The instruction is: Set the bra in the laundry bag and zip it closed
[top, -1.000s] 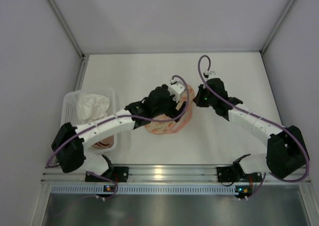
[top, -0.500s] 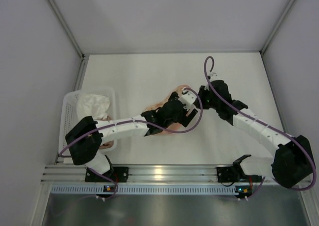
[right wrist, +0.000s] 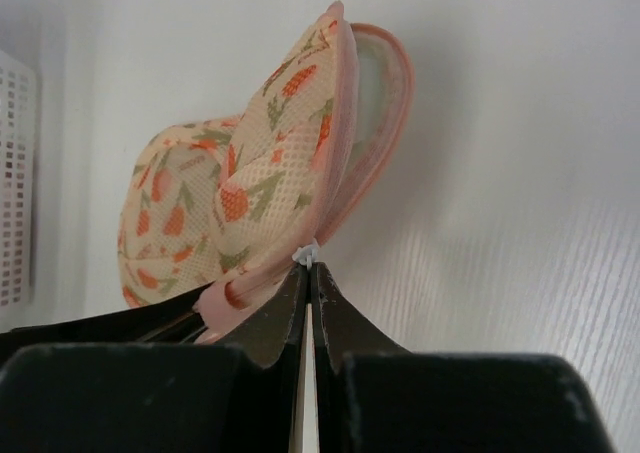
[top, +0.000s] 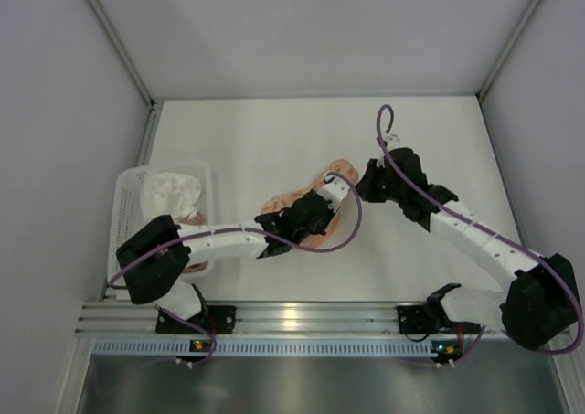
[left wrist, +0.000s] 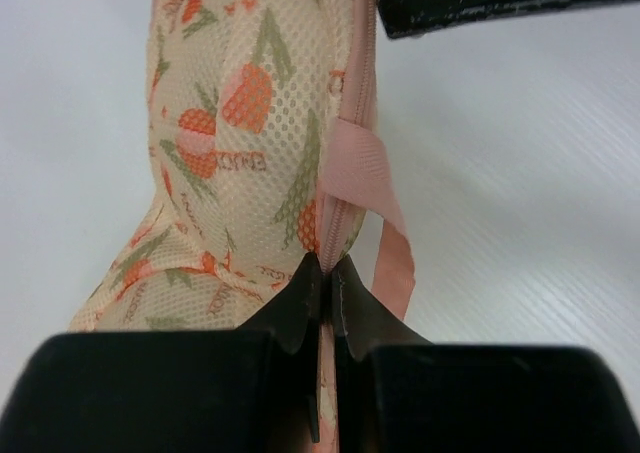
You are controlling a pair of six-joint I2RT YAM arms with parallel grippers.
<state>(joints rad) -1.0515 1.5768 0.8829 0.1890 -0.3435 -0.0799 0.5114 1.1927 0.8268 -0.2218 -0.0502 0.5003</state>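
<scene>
Near the middle of the bench [top: 256, 140], seen from above, the laundry bag [top: 285, 200] shows only as peach patches. My left arm [top: 228, 242] lies across most of it, and my right arm [top: 466, 231] reaches in from the right-hand side. From up here both wrists cover their fingertips, so I cannot read either grip. At the left edge, toward the near corner, stands a white basket [top: 125, 195] with a crumpled white cloth [top: 169, 193] in it.

On the left wrist camera, the left pincer [left wrist: 325, 281] is pressed together on the bag's pink zip edge [left wrist: 360, 93]. The loop strap [left wrist: 372, 178] hangs just to the right of it. A black part cut off at the top right corner is too partial for me to name.

On the right wrist camera, the right pincer [right wrist: 308, 285] is clamped on a small white zip tab [right wrist: 306, 255]. Above it the bag gapes, showing a sliver of pale lining [right wrist: 378, 68]. I cannot make out the bra in any view, and the bag's inside is mostly hidden.
</scene>
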